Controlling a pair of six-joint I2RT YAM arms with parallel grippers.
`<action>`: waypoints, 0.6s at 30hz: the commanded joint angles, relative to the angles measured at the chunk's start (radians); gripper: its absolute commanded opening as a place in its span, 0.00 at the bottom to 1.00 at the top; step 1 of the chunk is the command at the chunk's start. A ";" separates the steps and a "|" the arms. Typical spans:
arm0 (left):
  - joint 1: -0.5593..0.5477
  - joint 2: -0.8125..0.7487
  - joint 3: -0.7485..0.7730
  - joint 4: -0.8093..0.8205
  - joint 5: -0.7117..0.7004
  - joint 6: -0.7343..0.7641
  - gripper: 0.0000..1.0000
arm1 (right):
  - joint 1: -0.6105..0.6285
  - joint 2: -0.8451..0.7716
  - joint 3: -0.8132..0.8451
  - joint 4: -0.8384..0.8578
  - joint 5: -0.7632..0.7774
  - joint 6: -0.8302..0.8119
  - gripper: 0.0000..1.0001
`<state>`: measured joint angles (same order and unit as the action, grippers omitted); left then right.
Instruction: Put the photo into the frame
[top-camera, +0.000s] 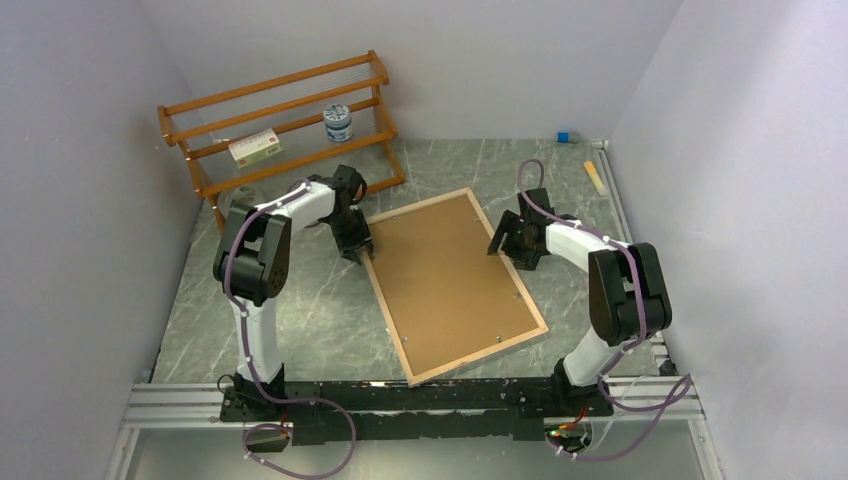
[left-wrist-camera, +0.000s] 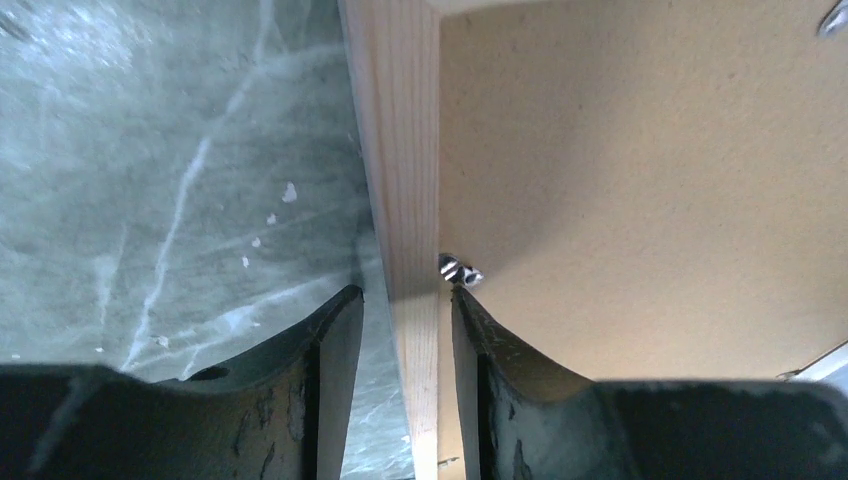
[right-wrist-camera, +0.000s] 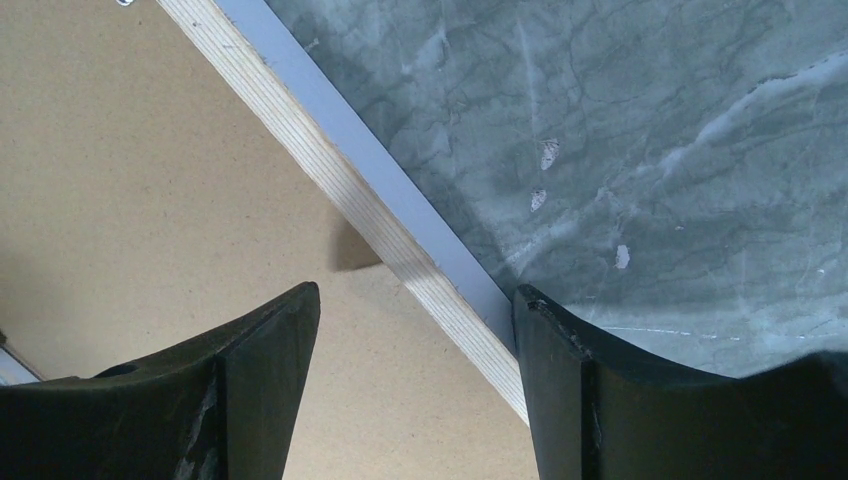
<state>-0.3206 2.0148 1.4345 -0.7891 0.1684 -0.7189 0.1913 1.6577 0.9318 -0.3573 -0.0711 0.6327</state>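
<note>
The frame (top-camera: 475, 353) lies face down in the middle of the table, its pale wood rim around the brown backing sheet (top-camera: 450, 275). The photo is hidden. My left gripper (top-camera: 357, 250) stands over the frame's left rim (left-wrist-camera: 400, 150). Its jaws (left-wrist-camera: 405, 300) straddle the rim: the inner finger is close against it beside a small metal tab (left-wrist-camera: 460, 270), and a strip of table shows at the outer finger. My right gripper (top-camera: 505, 243) is at the right rim (right-wrist-camera: 330, 165), jaws (right-wrist-camera: 417, 300) wide apart, one finger over the backing (right-wrist-camera: 150, 200), the other over the table.
An orange-brown slatted rack (top-camera: 280, 130) stands at the back left, holding a tin (top-camera: 339, 122) and a small box (top-camera: 253, 147). A small blue item (top-camera: 563, 137) and a yellow strip (top-camera: 596, 178) lie by the right wall. Walls close in on both sides.
</note>
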 joint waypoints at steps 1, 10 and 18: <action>-0.023 0.033 0.013 -0.109 -0.091 0.004 0.43 | 0.019 0.010 -0.027 0.012 -0.063 0.029 0.73; -0.013 -0.047 0.025 -0.062 -0.069 0.025 0.60 | 0.020 -0.002 -0.039 0.020 -0.085 0.032 0.73; 0.022 -0.063 -0.017 0.051 -0.065 -0.040 0.64 | 0.022 -0.009 -0.057 0.030 -0.079 0.039 0.73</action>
<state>-0.3210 2.0094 1.4357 -0.8192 0.1150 -0.7238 0.1944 1.6508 0.9134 -0.3267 -0.1020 0.6403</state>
